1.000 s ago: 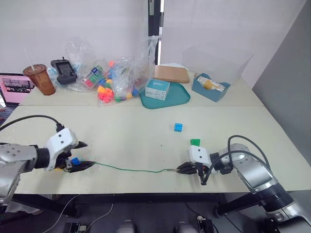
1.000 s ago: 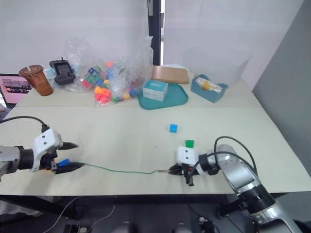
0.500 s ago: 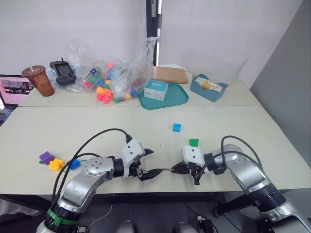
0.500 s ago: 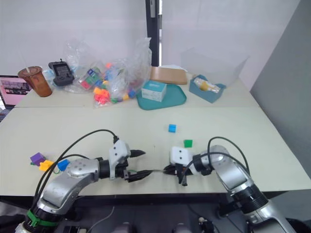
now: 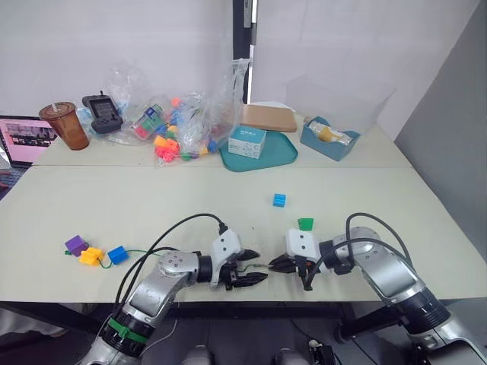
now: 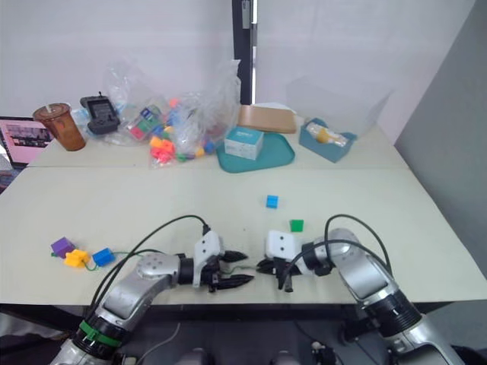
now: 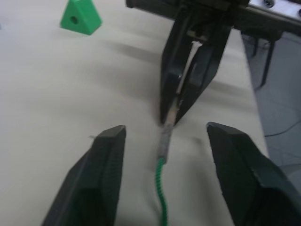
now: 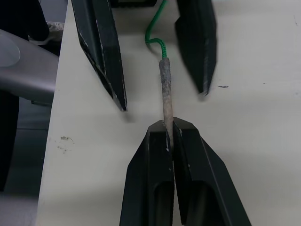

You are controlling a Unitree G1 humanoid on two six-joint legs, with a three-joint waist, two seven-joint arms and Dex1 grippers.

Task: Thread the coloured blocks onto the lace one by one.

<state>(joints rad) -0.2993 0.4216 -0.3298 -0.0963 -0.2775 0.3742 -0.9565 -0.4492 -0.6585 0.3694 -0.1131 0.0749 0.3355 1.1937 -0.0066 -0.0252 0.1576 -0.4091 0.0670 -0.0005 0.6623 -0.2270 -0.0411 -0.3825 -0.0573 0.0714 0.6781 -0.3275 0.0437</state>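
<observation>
Colours and patterns on the cream table [image 5: 152, 205]

The lace [image 8: 156, 41] is seen as green twisted cord with a mottled grey tip [image 8: 166, 94]. Purple block [image 5: 74, 245], orange-yellow block [image 5: 91, 256] and dark blue block [image 5: 117, 254] are grouped at the robot's left. A light blue block [image 5: 279, 199] and a green block [image 5: 305, 223] are seen mid-table. Both the left gripper [image 7: 162, 141] and the right gripper [image 8: 170, 141] are fitted with black fingers on white housings. A teal tray [image 5: 281, 156], a brown drink cup [image 5: 67, 125] and a heap of pink, yellow and blue toy pieces [image 5: 175, 141] are noted at the back.
</observation>
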